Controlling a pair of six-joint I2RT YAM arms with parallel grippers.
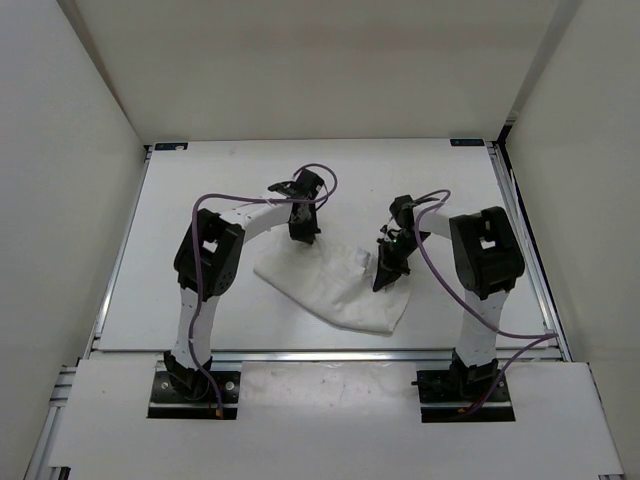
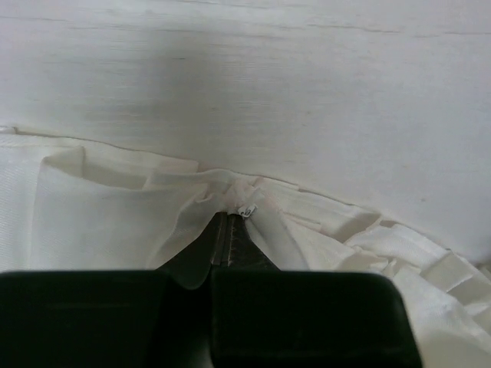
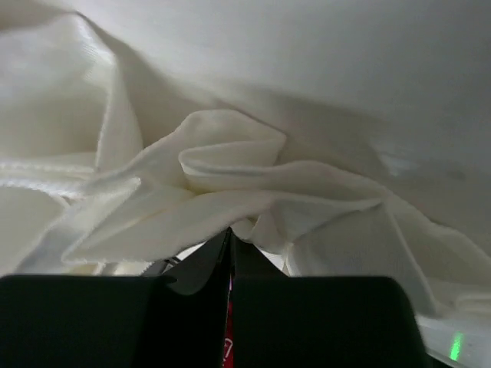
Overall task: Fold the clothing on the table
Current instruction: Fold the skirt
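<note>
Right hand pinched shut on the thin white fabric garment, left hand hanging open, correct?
No: the left hand is shut too, pinching the white fabric garment, as the left wrist view shows; the right hand is indeed shut on it.

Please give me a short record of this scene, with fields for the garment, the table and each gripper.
clothing: white, crumpled, lying on the table
table: white, flat
left gripper: shut on an edge of the clothing
right gripper: shut on a bunched fold of the clothing
task state: not yet folded
</note>
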